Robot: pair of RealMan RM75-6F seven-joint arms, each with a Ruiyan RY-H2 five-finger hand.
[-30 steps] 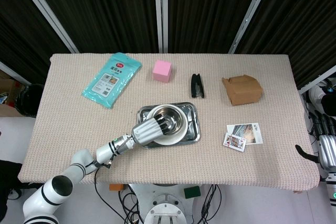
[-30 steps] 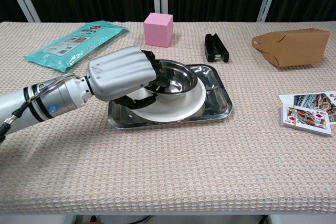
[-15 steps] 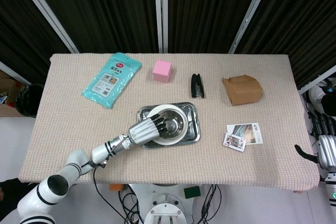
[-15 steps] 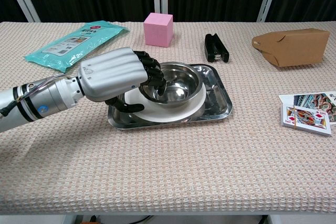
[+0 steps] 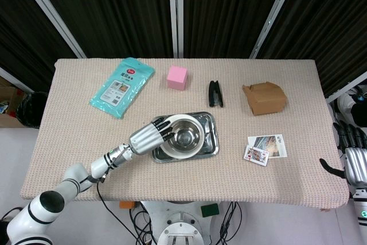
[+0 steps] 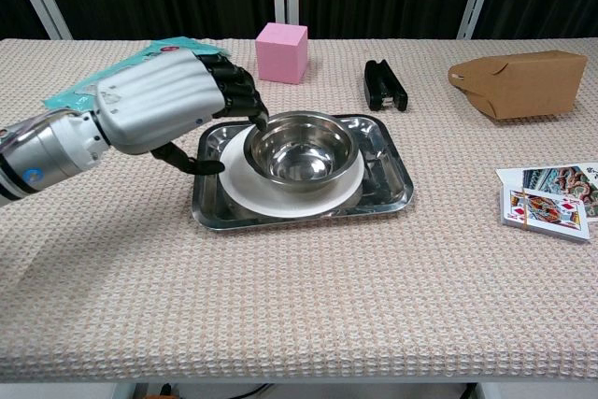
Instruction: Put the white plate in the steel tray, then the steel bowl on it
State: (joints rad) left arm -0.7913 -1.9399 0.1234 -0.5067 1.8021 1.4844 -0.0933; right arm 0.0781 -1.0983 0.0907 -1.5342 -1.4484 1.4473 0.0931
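Note:
The steel bowl (image 5: 184,136) (image 6: 303,149) sits upright on the white plate (image 5: 180,154) (image 6: 280,200). The plate lies in the steel tray (image 5: 213,121) (image 6: 398,184) at the table's middle. My left hand (image 5: 148,136) (image 6: 166,100) hovers just left of the tray with its fingers apart and holds nothing. Its fingertips (image 6: 256,116) hang close over the bowl's left rim. My right hand (image 5: 354,162) shows only in the head view, off the table's right edge, fingers apart and empty.
A teal packet (image 5: 121,87) lies at the back left, a pink cube (image 5: 176,77) and a black stapler (image 5: 215,93) behind the tray. A brown carton (image 5: 264,98) stands at the back right. Playing cards (image 5: 265,147) lie right of the tray.
My left hand has let go of the bowl, lifted and drawn back to the left. The bowl now rests level on the plate. The right hand has stayed put.

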